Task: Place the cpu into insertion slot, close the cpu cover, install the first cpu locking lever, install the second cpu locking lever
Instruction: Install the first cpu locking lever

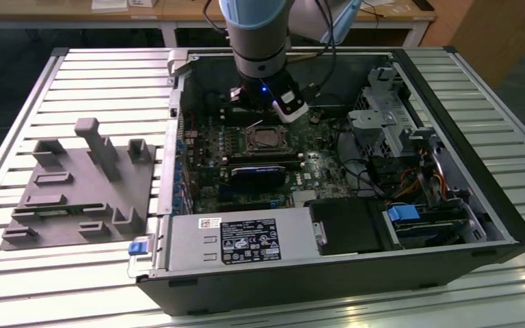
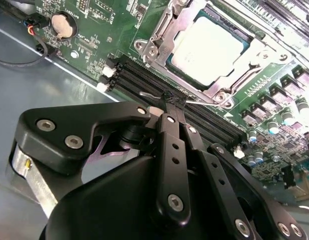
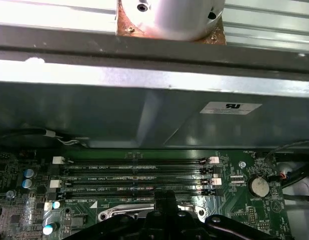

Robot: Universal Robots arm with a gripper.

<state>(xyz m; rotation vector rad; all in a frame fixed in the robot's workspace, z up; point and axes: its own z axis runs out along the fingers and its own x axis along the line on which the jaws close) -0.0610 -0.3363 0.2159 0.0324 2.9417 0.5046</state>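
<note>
Your claw (image 2: 172,102) is down inside the open computer case (image 1: 481,171), just beside the slot (image 1: 249,139), on the side where the long black memory slots (image 2: 144,80) run. Its 2 fingers (image 2: 167,145) are pressed almost together at the tips. They are right by a thin metal lever (image 2: 147,94) that sticks out on both sides of the tips. I think the claw has no hold of it, but the wire is very thin, so take that as my best guess. The chip (image 2: 209,45) is not in the claw. It lies flat in the slot with its grey top facing up, so step 1 looks done. The cover (image 2: 243,67) lies down around the chip like a picture frame, with the chip showing through its window, so step 2 looks done too. The lever by the claw tips stands a little away from the slot and does not look hooked down, so I think you are in the middle of the lever work. The 2 lever steps look not finished.

Now the counting: you have 1 chip, 1 slot, 1 cover and 1 claw. I can find 1 lever for sure, and I cannot pick out a 2nd one. In the first wrist view I count 4 memory slots, and there is 1 round battery (image 3: 258,186) near them. Outside the case, on the exterior view's left, sits 1 grey holder (image 1: 71,184) on the table (image 1: 25,287).
</note>
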